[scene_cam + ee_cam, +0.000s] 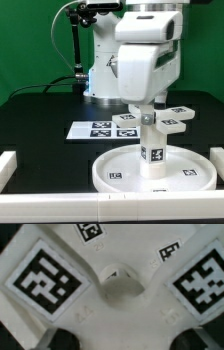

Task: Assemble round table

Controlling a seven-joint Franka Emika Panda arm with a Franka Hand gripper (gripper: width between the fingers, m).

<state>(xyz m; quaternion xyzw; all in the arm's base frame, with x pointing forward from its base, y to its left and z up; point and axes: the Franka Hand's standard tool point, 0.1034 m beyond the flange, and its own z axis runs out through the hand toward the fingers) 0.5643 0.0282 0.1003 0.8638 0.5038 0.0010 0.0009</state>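
The round disc (120, 172) lies flat near the table's front, rim up, with square markers on it. The short thick leg (153, 155) stands upright at its centre. The cross-shaped foot piece (165, 121) sits on top of the leg, its arms carrying markers. My gripper (146, 113) comes straight down onto the foot from above. In the wrist view the foot (120, 286) fills the picture, with its hub in the middle and markers on the arms. The dark fingers (60, 339) stand on either side of the hub, so my gripper (128, 339) is shut on it.
The marker board (92, 129) lies flat behind the disc, toward the exterior view's left. White border bars run along the front (60, 206), the left (8, 165) and the right (217, 160). The arm's base (105, 75) stands at the back.
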